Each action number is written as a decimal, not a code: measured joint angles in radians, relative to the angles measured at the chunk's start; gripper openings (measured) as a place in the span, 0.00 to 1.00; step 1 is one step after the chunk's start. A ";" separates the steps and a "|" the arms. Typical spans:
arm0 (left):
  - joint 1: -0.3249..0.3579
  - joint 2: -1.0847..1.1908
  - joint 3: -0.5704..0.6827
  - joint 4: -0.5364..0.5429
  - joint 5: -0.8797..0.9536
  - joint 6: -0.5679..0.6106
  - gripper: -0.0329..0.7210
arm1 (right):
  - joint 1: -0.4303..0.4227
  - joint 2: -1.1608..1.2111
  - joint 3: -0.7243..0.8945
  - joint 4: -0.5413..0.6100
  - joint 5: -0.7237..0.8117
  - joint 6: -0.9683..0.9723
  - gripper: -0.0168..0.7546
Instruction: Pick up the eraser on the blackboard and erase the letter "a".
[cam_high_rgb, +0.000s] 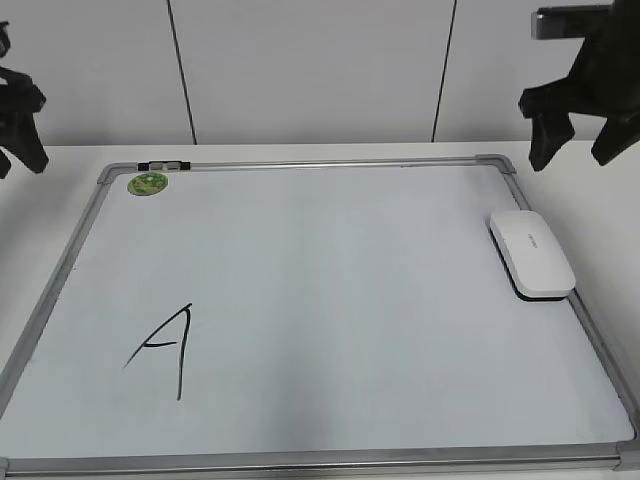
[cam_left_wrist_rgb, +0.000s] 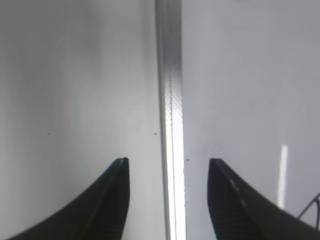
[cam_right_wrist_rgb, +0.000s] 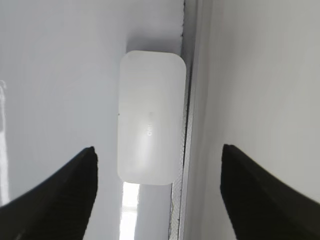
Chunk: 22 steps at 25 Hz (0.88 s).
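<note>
The white eraser (cam_high_rgb: 532, 252) lies flat on the blackboard (cam_high_rgb: 350, 280) against its right frame. It also shows in the right wrist view (cam_right_wrist_rgb: 150, 115). My right gripper (cam_high_rgb: 575, 158) is open and empty, hanging above and behind the eraser. My left gripper (cam_high_rgb: 20, 158) is open and empty, raised over the board's left frame (cam_left_wrist_rgb: 170, 75), which runs between its jaws (cam_left_wrist_rgb: 167, 162). No lowercase "a" shows. An angular black capital "A" (cam_high_rgb: 165, 345) is drawn at the board's lower left.
A round green magnet (cam_high_rgb: 148, 183) sits at the board's far left corner, next to a small dark clip (cam_high_rgb: 165, 165) on the frame. The board lies on a white table (cam_high_rgb: 610, 210), with a white panelled wall behind.
</note>
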 joint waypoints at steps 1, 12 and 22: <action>-0.006 -0.020 0.000 -0.002 0.005 -0.002 0.54 | 0.000 -0.016 0.000 0.006 0.001 0.000 0.76; -0.112 -0.428 0.080 0.007 0.020 -0.026 0.54 | 0.000 -0.394 0.102 0.077 0.016 -0.023 0.76; -0.134 -0.894 0.354 0.022 0.043 -0.035 0.54 | 0.000 -0.874 0.419 0.074 0.032 -0.025 0.76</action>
